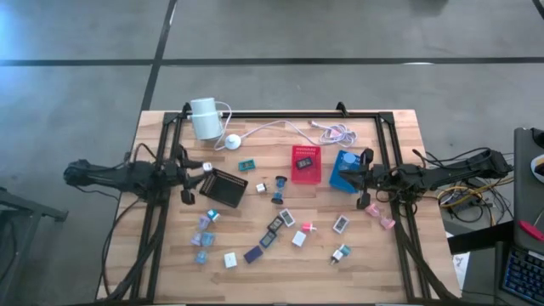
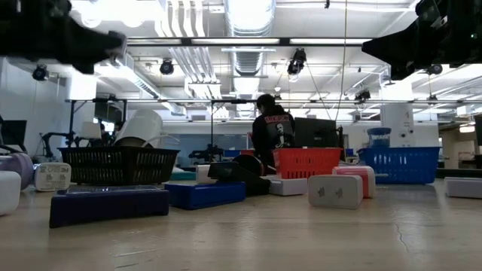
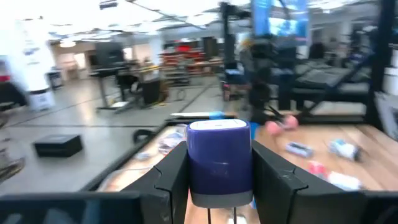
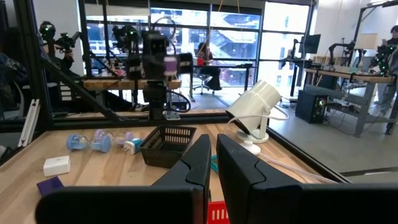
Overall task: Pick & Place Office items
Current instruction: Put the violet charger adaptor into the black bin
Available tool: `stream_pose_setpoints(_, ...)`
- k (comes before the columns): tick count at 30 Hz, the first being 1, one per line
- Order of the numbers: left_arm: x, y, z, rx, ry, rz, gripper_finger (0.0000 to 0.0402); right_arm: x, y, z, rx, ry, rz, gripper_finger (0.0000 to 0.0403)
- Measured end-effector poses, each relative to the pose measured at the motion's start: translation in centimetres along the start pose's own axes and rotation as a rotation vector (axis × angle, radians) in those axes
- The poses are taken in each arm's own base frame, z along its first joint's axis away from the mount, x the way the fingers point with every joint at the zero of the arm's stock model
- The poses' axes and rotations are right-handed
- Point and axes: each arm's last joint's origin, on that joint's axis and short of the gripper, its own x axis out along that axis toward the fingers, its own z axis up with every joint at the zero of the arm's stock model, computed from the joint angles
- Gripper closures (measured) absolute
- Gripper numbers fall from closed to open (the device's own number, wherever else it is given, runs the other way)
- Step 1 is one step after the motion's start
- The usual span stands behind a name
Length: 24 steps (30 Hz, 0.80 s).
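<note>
My left gripper [image 3: 219,180] is clamped on a smooth, round-cornered purple block [image 3: 219,158], raised beside the black mesh tray [image 1: 223,187]. My right gripper [image 4: 211,163] hangs pinched together, empty, near the blue tray [image 1: 343,172]. The red tray [image 1: 306,164] holds one item; most small plastic office items [image 1: 274,231] lie scattered across the wooden counter [image 1: 399,127].

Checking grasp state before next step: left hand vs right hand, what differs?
The left hand grips a purple-blue block with a white top between its fingers; the right hand is shut on nothing. In the high view the left hand is beside the black tray, and the right hand is over the blue tray. Both are raised above the table.
</note>
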Motion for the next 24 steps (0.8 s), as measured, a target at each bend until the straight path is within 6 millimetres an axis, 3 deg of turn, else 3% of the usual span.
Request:
stream_pose_setpoints(6, 0.2, 1.0, 5.3, -0.065, 0.172, 0.131, 0.0269, 0.0, 0.0, 0.0, -0.003, -0.001, 0.0, 0.0381)
stream_pose_setpoints(10, 1.2, 0.8, 6.3, -0.063, 0.449, 0.218, 0.0269, 0.0, 0.0, 0.0, -0.002, -0.001, 0.0, 0.0381)
stream_pose_setpoints(17, 5.0, -0.9, 4.7, -0.006, 0.853, 0.219, 0.0269, 0.0, 0.0, 0.0, 0.018, -0.003, 0.001, 0.0381)
stream_pose_setpoints(24, 7.8, -1.6, 1.6, -0.02, 1.076, 0.223, 0.0269, 0.0, 0.0, 0.0, 0.021, -0.002, 0.001, 0.0381)
